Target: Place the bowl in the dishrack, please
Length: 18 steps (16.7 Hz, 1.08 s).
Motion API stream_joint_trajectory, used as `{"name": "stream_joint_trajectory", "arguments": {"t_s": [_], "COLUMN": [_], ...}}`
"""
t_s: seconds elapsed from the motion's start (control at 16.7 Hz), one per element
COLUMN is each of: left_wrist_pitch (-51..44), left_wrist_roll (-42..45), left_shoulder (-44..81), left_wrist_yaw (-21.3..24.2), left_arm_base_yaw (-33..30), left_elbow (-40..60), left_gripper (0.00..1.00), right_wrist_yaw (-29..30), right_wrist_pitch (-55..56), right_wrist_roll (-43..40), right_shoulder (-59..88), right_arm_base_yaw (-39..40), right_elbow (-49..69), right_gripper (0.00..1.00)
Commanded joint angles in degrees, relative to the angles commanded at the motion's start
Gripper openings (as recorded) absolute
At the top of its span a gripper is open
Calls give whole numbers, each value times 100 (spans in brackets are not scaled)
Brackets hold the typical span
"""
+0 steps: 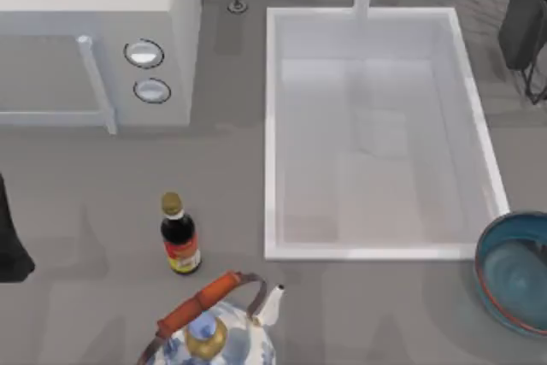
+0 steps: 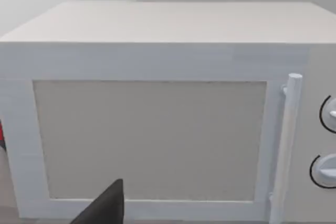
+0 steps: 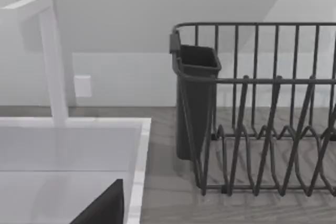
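At about four o'clock on the surface [image 1: 85,211], the bowl [image 1: 515,273] sits upright, mouth up, partly cut off by the top view's right edge, just beyond the sink's [image 1: 272,134] near right corner. Being round, it has no long axis and points nowhere. The dishrack [image 3: 262,129] stands at about two o'clock, well apart. My guess: a glossy, thin rim could slip from the jaws, or the carried bowl could clip the rack's upright wires. I cannot tell whether either arm's jaws are apart.
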<state>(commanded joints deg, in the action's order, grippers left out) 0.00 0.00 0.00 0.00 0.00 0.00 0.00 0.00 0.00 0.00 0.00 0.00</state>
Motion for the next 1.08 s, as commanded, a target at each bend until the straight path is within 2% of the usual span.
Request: {"name": "stream_joint_trajectory", "arguments": {"t_s": [0.24, 0.42, 1.08], "left_wrist_pitch": [0, 0, 0], "left_wrist_roll": [0, 0, 0], "left_shoulder": [0, 0, 0], "left_wrist_yaw": [0, 0, 0], "left_arm_base_yaw": [0, 0, 0], "left_elbow": [0, 0, 0], "left_gripper": [100, 100, 100], "right_wrist_yaw": [-2, -22, -138], "right_wrist_pitch": [-194, -891, -5105], "right_wrist_roll": [-4, -18, -64], "right_shoulder": [196, 935, 6230], "right_arm_base_yaw": [-8, -21, -115], "right_elbow": [195, 868, 4477], "right_gripper": [100, 100, 100]}}
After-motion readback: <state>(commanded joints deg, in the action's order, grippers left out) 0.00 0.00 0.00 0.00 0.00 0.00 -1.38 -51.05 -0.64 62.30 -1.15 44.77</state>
